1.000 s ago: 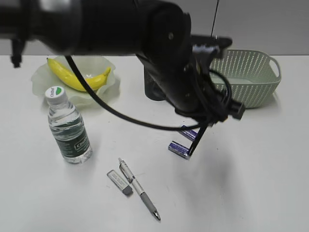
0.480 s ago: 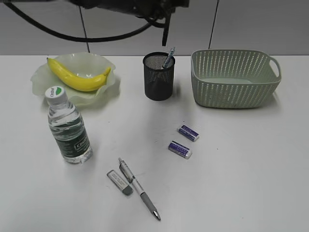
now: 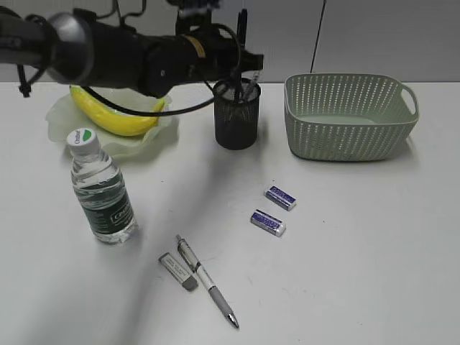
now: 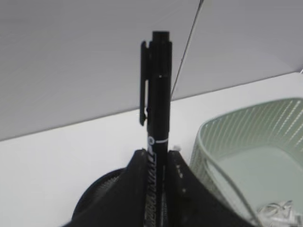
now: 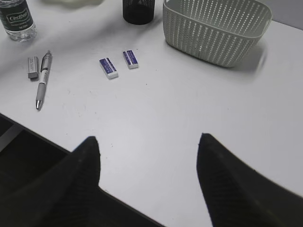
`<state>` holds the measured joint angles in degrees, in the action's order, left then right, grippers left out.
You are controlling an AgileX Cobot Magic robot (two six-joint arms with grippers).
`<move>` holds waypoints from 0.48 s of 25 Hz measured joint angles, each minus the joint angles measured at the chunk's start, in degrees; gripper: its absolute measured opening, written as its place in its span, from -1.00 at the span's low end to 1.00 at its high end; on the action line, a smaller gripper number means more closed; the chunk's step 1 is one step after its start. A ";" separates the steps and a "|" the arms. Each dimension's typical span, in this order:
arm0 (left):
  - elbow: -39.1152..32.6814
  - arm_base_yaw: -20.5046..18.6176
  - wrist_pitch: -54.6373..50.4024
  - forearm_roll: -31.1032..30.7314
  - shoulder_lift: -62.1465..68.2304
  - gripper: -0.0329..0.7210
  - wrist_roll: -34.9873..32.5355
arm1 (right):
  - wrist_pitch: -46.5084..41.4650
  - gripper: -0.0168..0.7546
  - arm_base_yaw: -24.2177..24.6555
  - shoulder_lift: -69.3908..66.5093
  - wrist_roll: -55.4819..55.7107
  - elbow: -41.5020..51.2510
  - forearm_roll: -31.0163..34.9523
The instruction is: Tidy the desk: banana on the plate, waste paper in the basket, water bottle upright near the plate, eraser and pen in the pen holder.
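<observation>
My left gripper is shut on a black pen and holds it upright over the black mesh pen holder. The left wrist view shows the fingers clamped on the pen above the holder's rim. The banana lies on the ruffled green plate. The water bottle stands upright in front of the plate. Two purple-sleeved erasers and a silver pen lie on the desk. Crumpled waste paper lies in the basket. My right gripper is open and empty.
A small grey oblong piece lies beside the silver pen. Another pen leans inside the holder. The right wrist view shows the desk's near edge below the pen and erasers.
My left arm has risen from beside the erasers with the black pen and swung back; it now holds the pen upright over the pen holder.
</observation>
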<state>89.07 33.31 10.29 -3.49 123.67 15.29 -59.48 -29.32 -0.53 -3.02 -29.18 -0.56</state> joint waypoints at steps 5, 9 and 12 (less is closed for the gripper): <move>-0.05 -0.45 0.66 0.00 4.30 -0.71 0.00 | 0.00 0.36 0.00 0.00 0.00 0.00 0.00; -0.05 -0.45 3.50 -0.27 4.40 -0.25 0.00 | 0.00 0.36 0.00 0.00 0.00 0.00 0.00; -0.05 -0.45 3.70 -0.33 3.44 0.23 0.00 | 0.00 0.36 0.00 0.00 0.00 0.00 0.00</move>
<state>89.03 32.85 13.99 -3.83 127.10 15.29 -59.48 -29.32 -0.53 -3.02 -29.18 -0.56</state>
